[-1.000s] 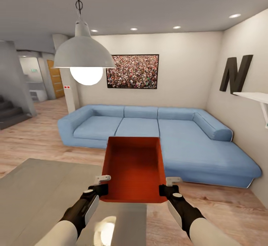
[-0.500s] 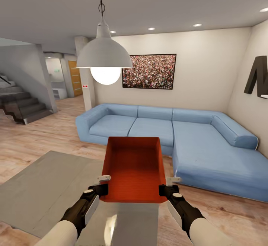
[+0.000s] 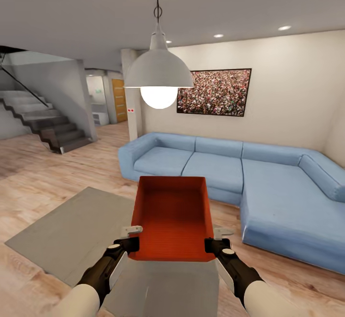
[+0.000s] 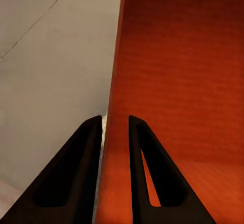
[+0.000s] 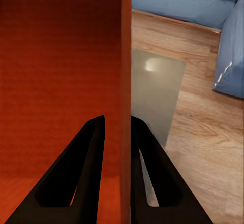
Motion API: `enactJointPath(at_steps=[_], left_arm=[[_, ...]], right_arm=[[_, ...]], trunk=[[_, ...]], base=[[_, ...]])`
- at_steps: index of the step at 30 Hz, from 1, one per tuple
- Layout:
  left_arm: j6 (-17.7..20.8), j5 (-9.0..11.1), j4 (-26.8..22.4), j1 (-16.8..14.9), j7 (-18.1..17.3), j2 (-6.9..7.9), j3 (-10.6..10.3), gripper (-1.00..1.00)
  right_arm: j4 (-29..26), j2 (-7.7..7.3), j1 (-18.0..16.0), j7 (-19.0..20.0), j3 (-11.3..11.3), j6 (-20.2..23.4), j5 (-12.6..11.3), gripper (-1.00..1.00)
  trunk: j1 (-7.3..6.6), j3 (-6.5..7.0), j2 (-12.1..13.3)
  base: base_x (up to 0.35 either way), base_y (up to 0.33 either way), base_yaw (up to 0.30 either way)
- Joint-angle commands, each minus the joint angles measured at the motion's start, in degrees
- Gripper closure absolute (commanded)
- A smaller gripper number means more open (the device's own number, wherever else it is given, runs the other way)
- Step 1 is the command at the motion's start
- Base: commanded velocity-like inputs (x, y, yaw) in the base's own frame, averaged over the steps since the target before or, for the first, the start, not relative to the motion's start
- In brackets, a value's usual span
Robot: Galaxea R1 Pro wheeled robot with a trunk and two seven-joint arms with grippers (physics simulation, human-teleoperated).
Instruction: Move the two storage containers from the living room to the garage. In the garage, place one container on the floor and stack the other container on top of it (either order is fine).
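Grippers pinch container walls above rug.

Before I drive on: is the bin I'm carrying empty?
Empty. The head view looks straight into the bin and shows only its bare ribbed bottom; the left gripper and right gripper clamp its side walls.
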Motion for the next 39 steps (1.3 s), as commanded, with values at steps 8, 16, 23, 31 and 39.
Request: enactJointPath(at_steps=[8,16,23,31,39], left_arm=[[-3.07,-0.76,-0.21,-0.02,5.85,0.01,0.08,1.0],[-3.07,-0.76,-0.21,-0.02,5.85,0.01,0.09,1.0],[-3.07,-0.76,-0.21,-0.02,5.85,0.01,0.09,1.0],[-3.07,-0.76,-0.21,-0.02,5.85,0.01,0.09,1.0],[-3.09,-0.76,-0.21,-0.02,5.85,0.01,0.09,1.0]], right_arm=[[0.0,-0.05,0.02,-0.65,-0.04,0.27,-0.77,1.0],[0.0,-0.05,0.02,-0.65,-0.04,0.27,-0.77,1.0],[0.0,-0.05,0.02,-0.65,-0.04,0.27,-0.77,1.0],[0.0,-0.05,0.02,-0.65,-0.04,0.27,-0.77,1.0],[0.0,-0.05,0.02,-0.65,-0.04,0.27,-0.77,1.0]], trunk=[[0.02,-0.03,-0.05],[0.02,-0.03,-0.05],[0.02,-0.03,-0.05],[0.02,-0.03,-0.05],[0.02,-0.03,-0.05]], base=[[0.0,0.0,0.271],[0.0,0.0,0.271],[0.0,0.0,0.271],[0.0,0.0,0.271],[0.0,0.0,0.271]])
